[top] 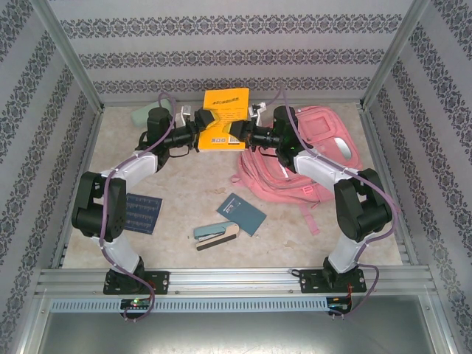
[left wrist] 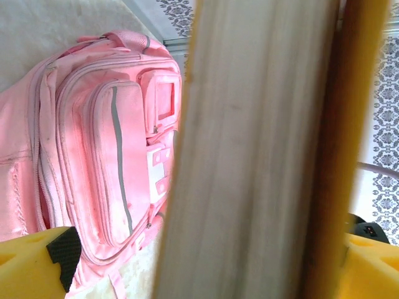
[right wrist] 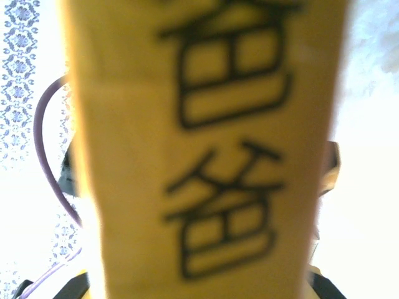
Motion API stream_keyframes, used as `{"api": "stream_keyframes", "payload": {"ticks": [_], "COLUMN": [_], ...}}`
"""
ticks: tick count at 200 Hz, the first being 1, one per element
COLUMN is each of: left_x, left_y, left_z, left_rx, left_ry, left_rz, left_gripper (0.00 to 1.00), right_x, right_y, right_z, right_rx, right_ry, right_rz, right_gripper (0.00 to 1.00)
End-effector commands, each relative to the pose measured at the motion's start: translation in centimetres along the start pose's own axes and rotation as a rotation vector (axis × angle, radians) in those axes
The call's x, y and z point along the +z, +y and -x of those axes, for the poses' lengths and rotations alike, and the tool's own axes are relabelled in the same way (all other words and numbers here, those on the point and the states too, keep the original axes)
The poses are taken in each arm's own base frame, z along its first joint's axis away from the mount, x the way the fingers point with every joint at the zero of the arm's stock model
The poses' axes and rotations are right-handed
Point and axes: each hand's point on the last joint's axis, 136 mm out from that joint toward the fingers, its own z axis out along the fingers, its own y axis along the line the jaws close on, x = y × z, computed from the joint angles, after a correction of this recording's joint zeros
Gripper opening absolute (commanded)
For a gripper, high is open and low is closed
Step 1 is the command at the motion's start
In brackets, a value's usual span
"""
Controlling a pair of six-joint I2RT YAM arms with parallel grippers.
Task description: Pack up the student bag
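Student bag (top: 318, 151): pink, lying on the table (top: 184, 184) at the far right, front pockets up, partly hidden by the right arm. Yellow book (top: 223, 114): between both claws; the cover has large black Chinese characters, too blurred to read. Right gripper (top: 237, 131): clamped on the book's edge. Left gripper (top: 200, 137): jaws wide, page edge between them, one finger (left wrist: 31, 265) clear of it. Dark blue notebook (top: 142, 212), teal booklet (top: 242, 214): print unreadable.

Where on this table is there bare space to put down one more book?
Bare table between the dark booklet and the blue notebook, and the near strip right of the teal stapler. Crowded at the far side, around the yellow book and student bag.
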Motion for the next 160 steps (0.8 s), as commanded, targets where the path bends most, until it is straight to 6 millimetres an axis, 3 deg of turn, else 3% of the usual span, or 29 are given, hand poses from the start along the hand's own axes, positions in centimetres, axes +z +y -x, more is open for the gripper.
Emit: {"api": "stream_keyframes", "payload": {"ticks": [1,21,52,77,109,122,138,160], "left_x": [0.2,0.2,-0.1,-0.5,-0.8,-0.9,-1.0,-1.4], "left_y": [-0.3,-0.3,-2.2,-3.2,-3.6,-3.6,-3.4,-3.3], "left_z": [0.4,0.3,0.5,1.0,0.9,1.0,0.9,0.7], "left_rx": [0.023,0.014,0.014,0.005,0.013,0.015,0.02,0.037], "left_ry": [0.015,0.029,0.016,-0.005,-0.012,-0.016,-0.016,-0.02], "left_rz": [-0.013,-0.018,-0.084,-0.096,-0.087,-0.084,-0.075,-0.057], "left_gripper": [0.97,0.95,0.79,0.54,0.13,0.0,0.0,0.0], "right_x": [-0.6,-0.6,-0.4,-0.2,-0.3,-0.6,-1.8,-5.2], "right_y": [4.3,4.0,2.9,1.1,-0.5,-1.4,-3.1,-6.8], "right_z": [0.2,0.3,0.2,-0.2,-0.8,-0.8,-0.7,-0.3], "right_rx": [-0.126,-0.126,-0.117,-0.096,-0.087,-0.081,-0.079,-0.131], "right_ry": [-0.004,-0.008,0.006,0.016,0.032,0.031,0.007,-0.059], "right_rz": [0.112,0.107,0.087,0.064,0.03,0.003,-0.073,-0.336], "right_gripper": [0.0,0.0,0.0,0.0,0.0,0.2,0.23,0.41]}}
